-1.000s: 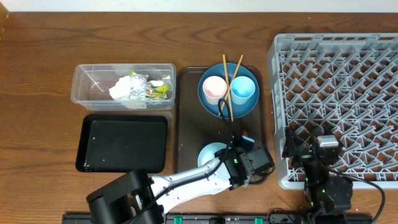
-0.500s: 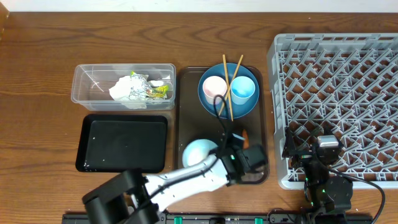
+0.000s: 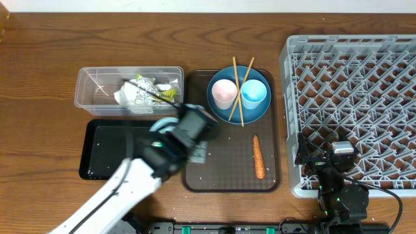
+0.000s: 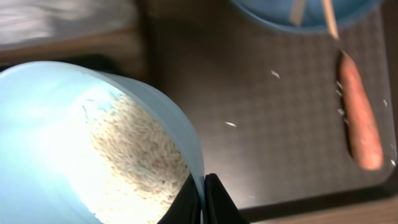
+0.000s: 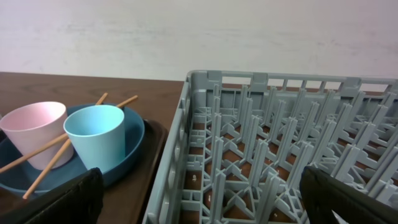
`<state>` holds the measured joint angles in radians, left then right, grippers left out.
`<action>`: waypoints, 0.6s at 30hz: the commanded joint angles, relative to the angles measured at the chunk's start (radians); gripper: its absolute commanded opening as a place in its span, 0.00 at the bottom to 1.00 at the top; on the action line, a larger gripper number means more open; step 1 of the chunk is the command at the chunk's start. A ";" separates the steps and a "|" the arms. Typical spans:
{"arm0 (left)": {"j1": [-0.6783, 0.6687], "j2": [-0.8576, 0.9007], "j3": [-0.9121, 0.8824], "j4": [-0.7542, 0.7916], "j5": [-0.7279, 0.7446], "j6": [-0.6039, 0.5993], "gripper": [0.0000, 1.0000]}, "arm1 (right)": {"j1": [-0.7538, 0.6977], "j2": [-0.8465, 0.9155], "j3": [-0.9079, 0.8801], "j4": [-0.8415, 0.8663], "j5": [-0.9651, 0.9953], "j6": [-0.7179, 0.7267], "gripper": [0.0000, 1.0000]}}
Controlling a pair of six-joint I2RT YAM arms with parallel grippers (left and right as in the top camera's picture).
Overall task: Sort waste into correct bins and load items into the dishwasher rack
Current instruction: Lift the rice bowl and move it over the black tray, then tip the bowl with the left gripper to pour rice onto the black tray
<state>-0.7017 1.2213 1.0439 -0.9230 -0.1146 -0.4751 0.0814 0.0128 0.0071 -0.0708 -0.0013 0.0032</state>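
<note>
left gripper (image 4: 203,198) clamped on bowl (image 4: 43,118) rim, rice (image 4: 137,155) inside, carrot (image 4: 360,118) on brown tray (image 4: 280,155), right gripper (image 5: 199,205) apart beside rack (image 5: 267,149)

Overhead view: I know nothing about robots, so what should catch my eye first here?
The big grey rack fills the right side of the table. Left of it, the blurred left gripper holds a bowl of rice near the brown tray's left edge, and an orange carrot lies on that tray.
</note>
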 commanded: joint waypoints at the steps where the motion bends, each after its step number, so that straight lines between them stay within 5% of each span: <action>1: 0.127 -0.060 0.016 -0.021 0.061 0.111 0.06 | -0.018 -0.002 -0.002 -0.004 -0.003 -0.005 0.99; 18: 0.760 -0.092 -0.012 -0.046 0.436 0.417 0.06 | -0.018 -0.002 -0.002 -0.004 -0.003 -0.005 0.99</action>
<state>-0.0032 1.1370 1.0416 -0.9657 0.2279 -0.1436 0.0814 0.0128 0.0071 -0.0708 -0.0013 0.0032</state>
